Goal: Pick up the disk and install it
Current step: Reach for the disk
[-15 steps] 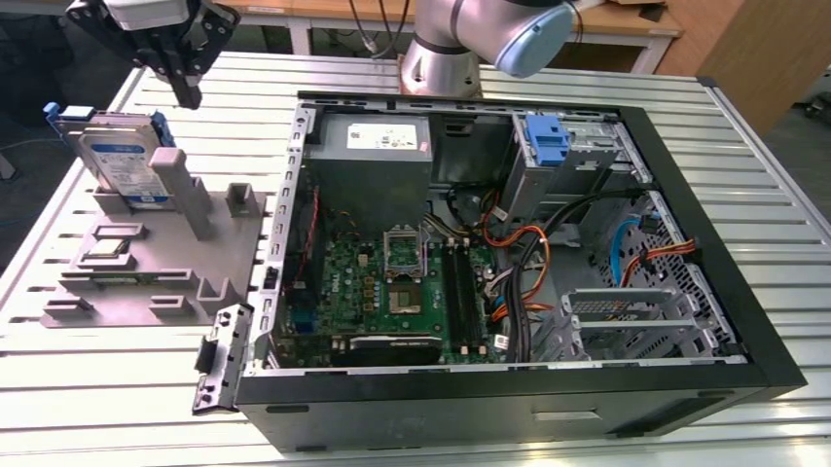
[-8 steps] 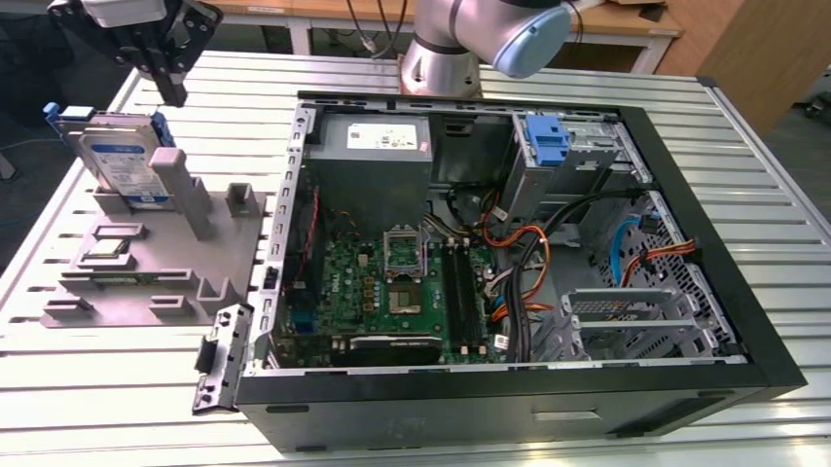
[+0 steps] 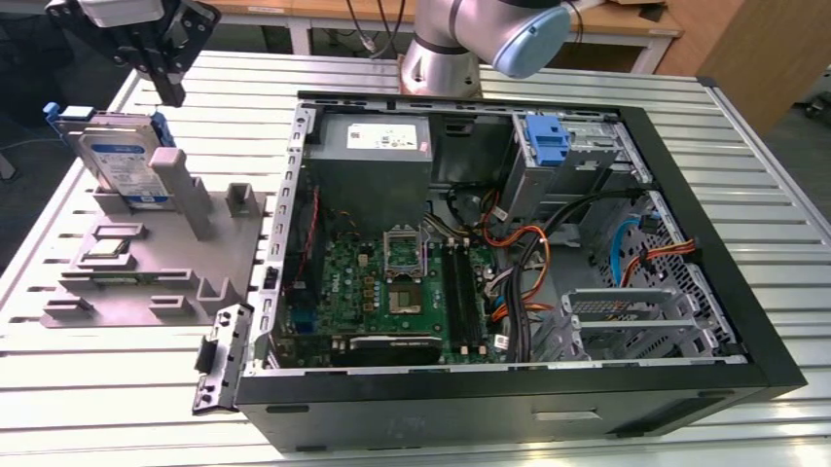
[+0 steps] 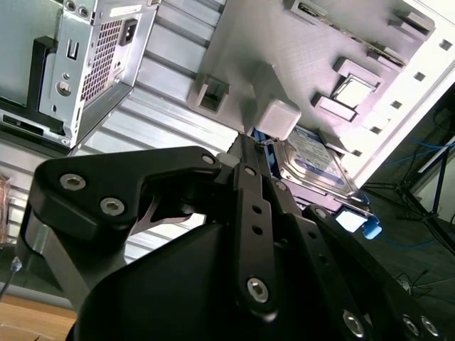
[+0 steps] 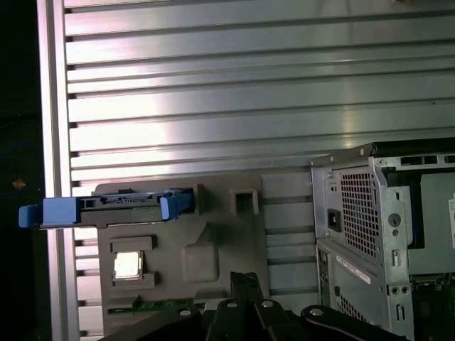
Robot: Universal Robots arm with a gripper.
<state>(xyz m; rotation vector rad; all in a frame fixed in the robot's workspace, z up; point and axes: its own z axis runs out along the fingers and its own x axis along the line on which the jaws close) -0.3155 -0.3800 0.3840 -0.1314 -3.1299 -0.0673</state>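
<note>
The disk stands on edge in a grey holder at the exterior view's left, its white-and-blue label facing out and blue rails on its sides. In the first wrist view the disk appears edge-on; in the second wrist view its label peeks out behind the fingers. My gripper hangs above and a little to one side of the disk, apart from it. Its black fingers look pressed together with nothing between them, as they also do for the gripper in the second wrist view.
An open computer case lies on the slatted metal table, with a motherboard, cables, a blue drive-bay latch and a grey cage inside. A square chip rests on the holder. The arm's base stands behind the case.
</note>
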